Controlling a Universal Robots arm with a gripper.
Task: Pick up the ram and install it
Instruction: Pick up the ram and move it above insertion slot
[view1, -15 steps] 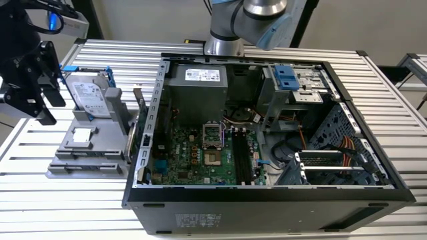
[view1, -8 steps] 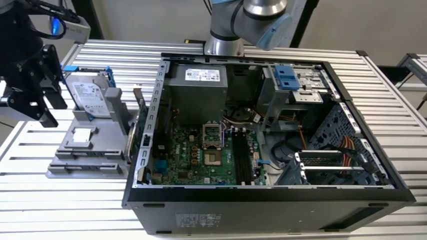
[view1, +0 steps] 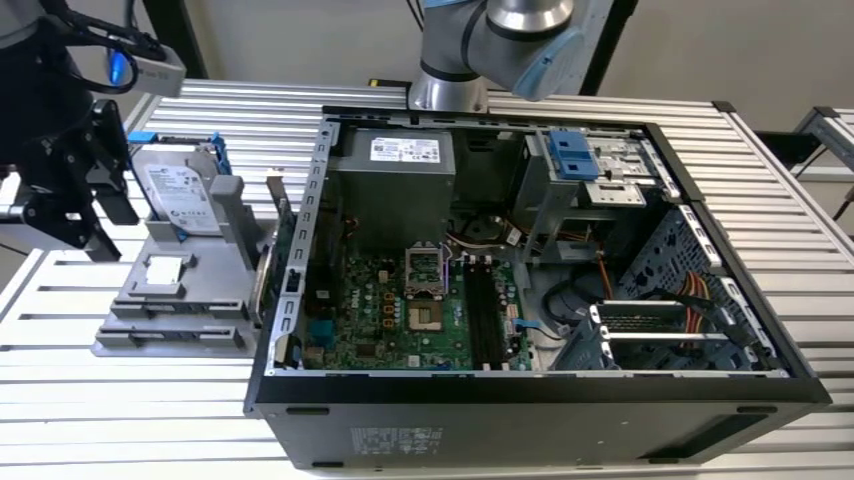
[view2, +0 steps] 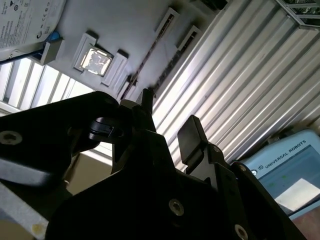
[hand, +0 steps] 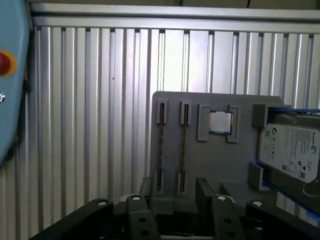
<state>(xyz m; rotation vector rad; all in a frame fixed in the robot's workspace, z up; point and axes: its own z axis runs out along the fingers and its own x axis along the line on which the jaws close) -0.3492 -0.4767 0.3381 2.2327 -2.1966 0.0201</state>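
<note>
Exterior view: black gripper (view1: 67, 230) near grey parts holder (view1: 134, 340).
Second wrist view: fingers (view2: 192, 137) apart, nothing clamped.
First wrist view: ram (hand: 183, 145) edge-up in holder slot beside CPU (hand: 220, 122), likely stood so for pinching across its flat faces.

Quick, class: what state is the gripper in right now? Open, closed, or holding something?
Gripper: open, with nothing between its fingers, near the grey parts holder.

Bright light glares in streaks off the ribbed table (view2: 235, 80) beyond the fingers (view2: 189, 136), which are dark silhouettes in shadow.
</note>
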